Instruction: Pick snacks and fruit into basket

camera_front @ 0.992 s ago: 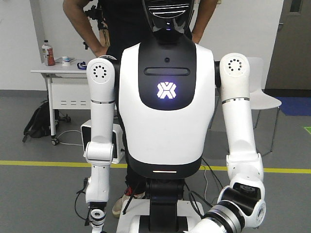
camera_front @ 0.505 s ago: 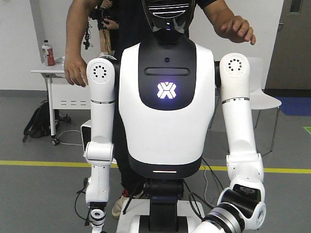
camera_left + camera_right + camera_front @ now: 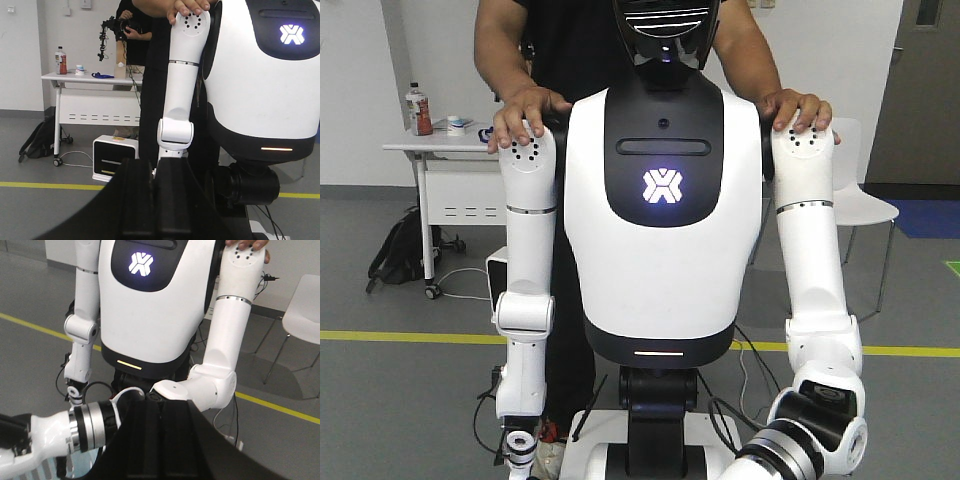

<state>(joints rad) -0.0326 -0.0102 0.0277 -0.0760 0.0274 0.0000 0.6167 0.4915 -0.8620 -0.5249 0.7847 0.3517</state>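
The snacks and the fruit are out of view in every frame. A pale blue patch shows under a forearm at the lower left of the right wrist view; I cannot tell whether it is the basket. My left gripper fills the bottom of the left wrist view, its black jaws pressed together with nothing between them. My right gripper is likewise shut and empty, pointing at a white humanoid robot.
A white and black humanoid robot stands close ahead, arms hanging. A person behind it rests both hands on its shoulders. At the left are a white table, a backpack and a white boxy unit; a chair stands at the right.
The person behind the humanoid raised both arms from the hips and set both hands on its shoulders. The humanoid's arms and my grippers have not moved.
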